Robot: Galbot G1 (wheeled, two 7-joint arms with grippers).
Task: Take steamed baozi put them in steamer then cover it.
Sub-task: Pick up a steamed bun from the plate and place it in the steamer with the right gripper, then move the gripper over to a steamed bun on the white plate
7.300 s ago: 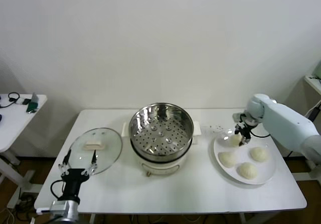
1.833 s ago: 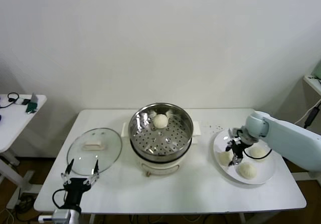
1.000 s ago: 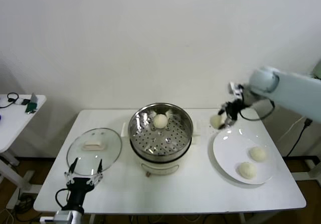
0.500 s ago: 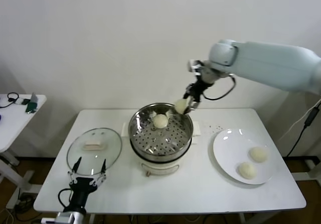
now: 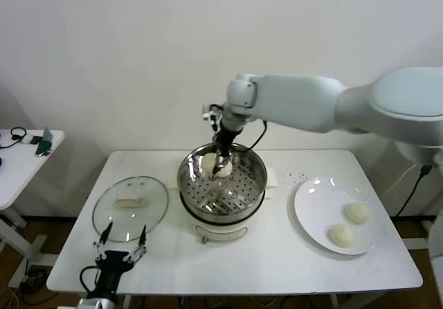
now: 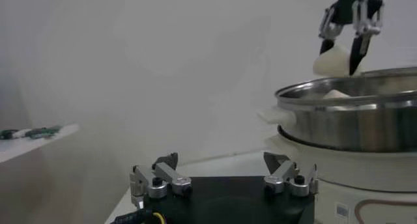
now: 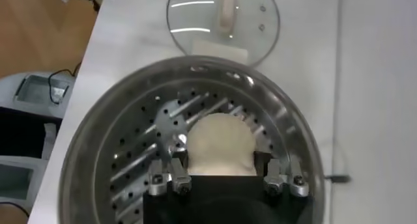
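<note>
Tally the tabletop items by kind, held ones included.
baozi: 4 (two on the plate, one in the steamer, one in the right gripper over it)
plate: 1
steamer: 1
glass lid: 1
Total: 7
left gripper open, parked before the lid.

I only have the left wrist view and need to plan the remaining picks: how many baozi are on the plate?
Observer: Two. One baozi and a second baozi lie on the white plate, right of the steamer.
Operator: Is the carried one over the basket?
Observer: Yes. The held bun sits between the right end effector's fingers, over the perforated floor and inside the rim.
Operator: Where's the lid?
Observer: The glass lid lies flat on the table, left of the steamer, just beyond the open left end effector.
</note>
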